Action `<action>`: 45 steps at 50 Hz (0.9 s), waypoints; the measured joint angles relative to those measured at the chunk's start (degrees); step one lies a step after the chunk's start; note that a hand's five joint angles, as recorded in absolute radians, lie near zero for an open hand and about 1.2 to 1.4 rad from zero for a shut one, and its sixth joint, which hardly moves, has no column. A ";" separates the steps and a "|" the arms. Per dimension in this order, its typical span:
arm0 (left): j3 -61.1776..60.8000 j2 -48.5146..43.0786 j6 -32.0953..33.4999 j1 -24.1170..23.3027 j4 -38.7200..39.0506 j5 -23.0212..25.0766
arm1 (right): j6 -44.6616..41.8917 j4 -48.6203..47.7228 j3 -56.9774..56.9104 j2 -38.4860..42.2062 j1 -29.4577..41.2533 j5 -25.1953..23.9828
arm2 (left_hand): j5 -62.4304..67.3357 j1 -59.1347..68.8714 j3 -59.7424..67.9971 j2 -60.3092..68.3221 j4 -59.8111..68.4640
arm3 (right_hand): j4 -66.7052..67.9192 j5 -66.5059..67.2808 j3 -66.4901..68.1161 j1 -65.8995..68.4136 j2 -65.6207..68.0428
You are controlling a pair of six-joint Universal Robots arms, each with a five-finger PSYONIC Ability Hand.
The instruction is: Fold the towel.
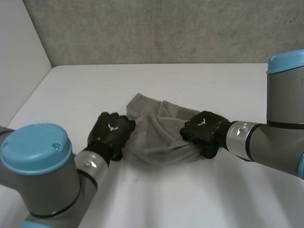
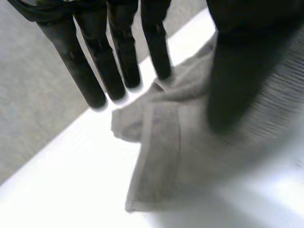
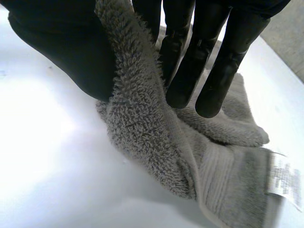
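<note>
Grey towel (image 1: 159, 135) bunched at the middle of the white table (image 1: 190, 80), creased and heaped, no clean fold in it yet. At its nine o'clock edge, left hand (image 1: 111, 130), with fingers (image 2: 95, 71) straight and set wide from the thumb (image 2: 237, 71), tips just above a hemmed corner, nothing visibly pinched. At three o'clock, right hand (image 1: 203, 130) clamped on the cloth, a raised ridge of pile caught between thumb (image 3: 61, 47) and straight fingers (image 3: 190, 71), with the sewn label (image 3: 285, 183) on the hem just past the fingertips. Judged to be the spreading step, ahead of any first fold. Next, probably: closing the left hand on its corner, then drawing both edges apart toward nine and three until flat. Worth checking that the right pinch takes one layer and not a doubled bunch, lest the heap simply drag across.
</note>
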 measured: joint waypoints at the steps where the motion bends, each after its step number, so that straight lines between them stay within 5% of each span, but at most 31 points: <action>1: -0.31 0.19 0.00 -0.01 -0.27 0.09 | 0.39 -0.01 -0.04 -0.10 -0.01 0.01 | -7.33 -6.32 -7.17 -5.69 -7.12 | 0.00 0.00 0.00 0.00 0.00; 8: -0.24 1.47 -0.28 1.08 -0.52 3.40 | 4.65 -1.88 -0.56 -2.86 -0.24 0.10 | -25.15 -21.53 -25.37 -23.50 -24.92 | 0.00 0.00 0.00 0.00 0.00; 20: -0.31 1.29 -3.42 4.22 -0.95 9.84 | 8.72 -2.83 -1.29 -6.53 -0.52 0.50 | -26.94 -23.30 -26.98 -25.24 -26.65 | 0.00 0.00 0.00 0.00 0.00; 36: 1.24 -0.32 -27.65 3.82 -7.39 12.56 | 23.26 -8.14 -1.61 -8.60 0.30 2.86 | -24.12 -20.92 -24.55 -22.57 -24.01 | 0.00 0.00 0.00 0.00 0.00; 45: 4.99 -4.99 -34.12 2.55 -10.12 14.31 | 25.17 -9.60 -0.91 -9.63 0.38 3.57 | -19.49 -15.92 -19.85 -17.43 -19.32 | 0.00 0.00 0.00 0.00 0.00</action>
